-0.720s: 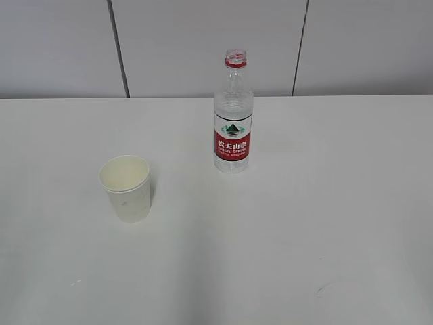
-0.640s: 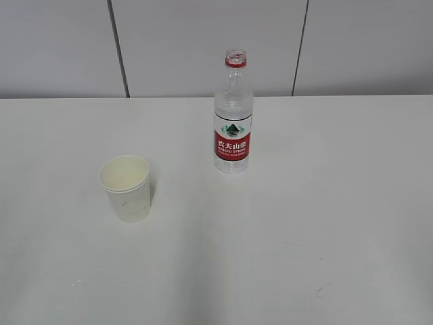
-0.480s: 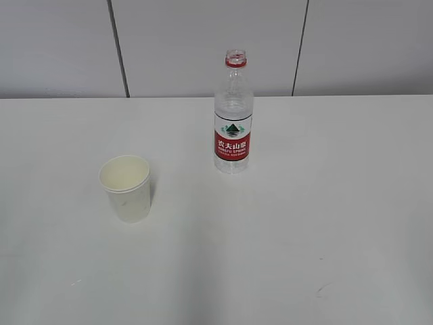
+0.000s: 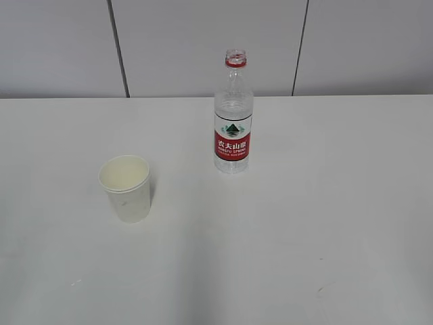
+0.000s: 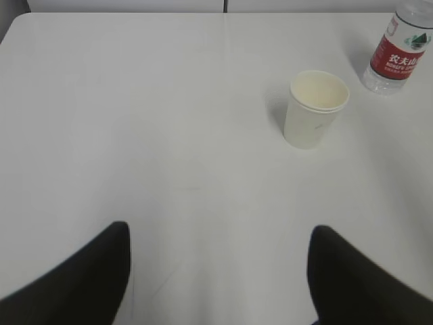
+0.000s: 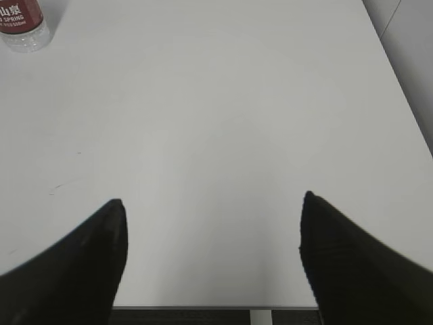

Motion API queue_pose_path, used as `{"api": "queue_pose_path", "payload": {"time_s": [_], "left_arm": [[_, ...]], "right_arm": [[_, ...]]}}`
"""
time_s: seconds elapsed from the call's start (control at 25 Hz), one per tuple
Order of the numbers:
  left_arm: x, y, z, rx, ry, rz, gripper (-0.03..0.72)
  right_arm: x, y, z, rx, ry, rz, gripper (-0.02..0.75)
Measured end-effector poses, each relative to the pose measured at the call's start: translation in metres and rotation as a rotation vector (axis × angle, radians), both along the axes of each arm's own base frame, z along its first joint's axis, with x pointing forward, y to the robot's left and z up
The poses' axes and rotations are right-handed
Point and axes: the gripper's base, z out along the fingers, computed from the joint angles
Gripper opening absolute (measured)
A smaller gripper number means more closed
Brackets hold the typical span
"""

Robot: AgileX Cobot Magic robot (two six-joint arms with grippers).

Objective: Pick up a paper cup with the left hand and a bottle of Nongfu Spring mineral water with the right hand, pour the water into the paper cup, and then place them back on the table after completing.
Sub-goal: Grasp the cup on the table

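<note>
A white paper cup (image 4: 126,187) stands upright and empty on the white table (image 4: 304,223), left of centre. It also shows in the left wrist view (image 5: 314,108). A clear Nongfu Spring bottle (image 4: 233,115) with a red label and no cap stands upright behind it, near the back middle. Its base shows in the left wrist view (image 5: 398,51) and the right wrist view (image 6: 23,24). My left gripper (image 5: 220,254) is open and empty, well short of the cup. My right gripper (image 6: 213,233) is open and empty over the table's near right edge, far from the bottle. Neither arm shows in the exterior view.
A grey panelled wall (image 4: 203,40) runs behind the table. The table's front edge (image 6: 216,308) and right edge (image 6: 399,88) show in the right wrist view. A small dark scuff (image 4: 321,290) marks the tabletop at the front right.
</note>
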Motion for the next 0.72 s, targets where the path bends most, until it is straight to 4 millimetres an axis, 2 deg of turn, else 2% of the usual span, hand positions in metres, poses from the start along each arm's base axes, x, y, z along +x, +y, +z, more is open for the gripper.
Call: {"api": "queue_pose_path", "payload": {"time_s": [0.72], "left_arm": [[0.0,0.0,0.0,-0.001,0.0,0.0,0.5]], "right_arm": [[0.0,0.0,0.0,0.0,0.0,0.0,0.587]]}}
